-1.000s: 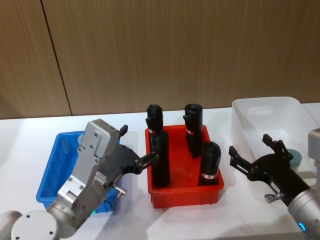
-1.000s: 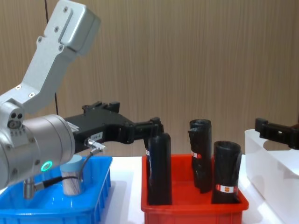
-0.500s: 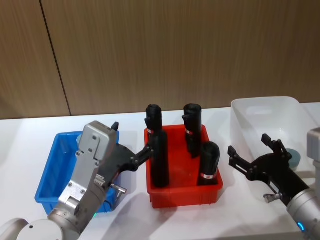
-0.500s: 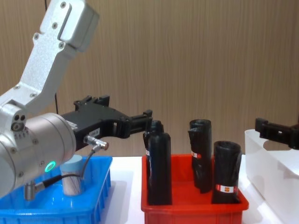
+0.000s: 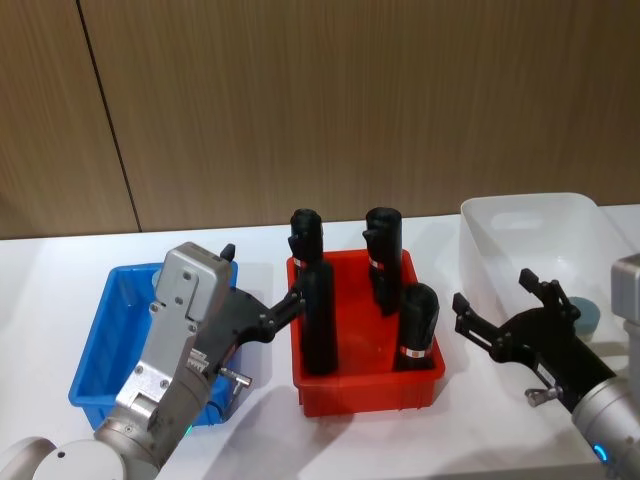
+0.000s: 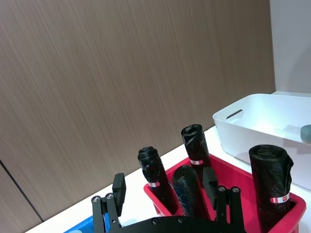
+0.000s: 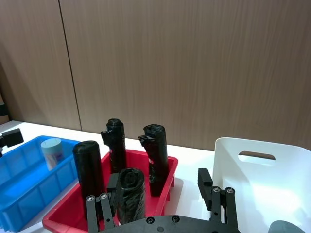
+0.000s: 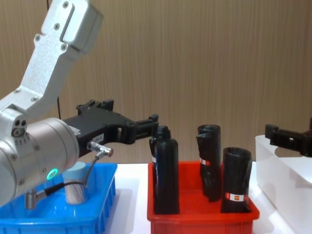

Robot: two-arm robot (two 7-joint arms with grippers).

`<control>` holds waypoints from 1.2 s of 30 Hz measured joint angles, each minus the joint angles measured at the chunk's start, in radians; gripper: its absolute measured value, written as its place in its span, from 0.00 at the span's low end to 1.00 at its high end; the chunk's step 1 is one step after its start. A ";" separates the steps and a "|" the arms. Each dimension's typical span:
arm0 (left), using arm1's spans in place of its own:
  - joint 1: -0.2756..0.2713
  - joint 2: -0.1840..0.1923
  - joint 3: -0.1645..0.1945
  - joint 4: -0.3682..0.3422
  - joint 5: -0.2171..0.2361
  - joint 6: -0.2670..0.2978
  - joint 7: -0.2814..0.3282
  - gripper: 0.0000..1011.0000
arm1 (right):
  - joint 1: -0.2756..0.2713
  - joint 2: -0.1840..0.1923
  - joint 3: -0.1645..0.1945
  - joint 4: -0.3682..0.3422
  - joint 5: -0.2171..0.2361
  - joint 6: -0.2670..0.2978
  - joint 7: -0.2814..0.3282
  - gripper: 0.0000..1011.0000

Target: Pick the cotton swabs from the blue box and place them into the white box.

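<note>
Cotton swabs [image 8: 75, 184]: one clear cylindrical tub, flat pale-blue lid, upright in the shallow glossy blue box [image 5: 100, 345]; a second lid [image 5: 588, 314] lies inside the translucent milky white box [image 5: 500, 228]. Left gripper [image 5: 262, 289], matte black, fingers apart, empty, above the blue box's right side beside a red bin [image 5: 360, 385] of tall black rolls [image 5: 318, 318]. Right gripper [image 5: 498, 305], fingers spread, empty, at the white box's near wall.

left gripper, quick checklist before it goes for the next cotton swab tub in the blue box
1. Left gripper open: ok, its fingers stand apart in the left wrist view.
2. Left gripper empty: ok.
3. Cotton swab tub upright in the blue box: ok.
4. Left gripper above the tub: not ok, it points toward the red bin and the black rolls.
5. White box has room: ok, one pale-blue lid lies inside.
6. Right gripper out of the way: ok, open beside the white box.
</note>
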 joint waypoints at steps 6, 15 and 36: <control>0.000 0.000 0.000 0.000 0.000 0.000 0.000 0.99 | 0.007 0.004 0.002 0.007 0.010 0.016 0.035 0.99; -0.001 0.000 -0.001 0.001 -0.001 0.000 0.000 0.99 | 0.039 0.007 0.004 0.041 0.014 0.057 0.129 0.99; -0.001 0.000 -0.001 0.001 -0.001 0.001 0.000 0.99 | 0.185 -0.051 -0.026 0.209 -0.038 0.130 0.302 0.99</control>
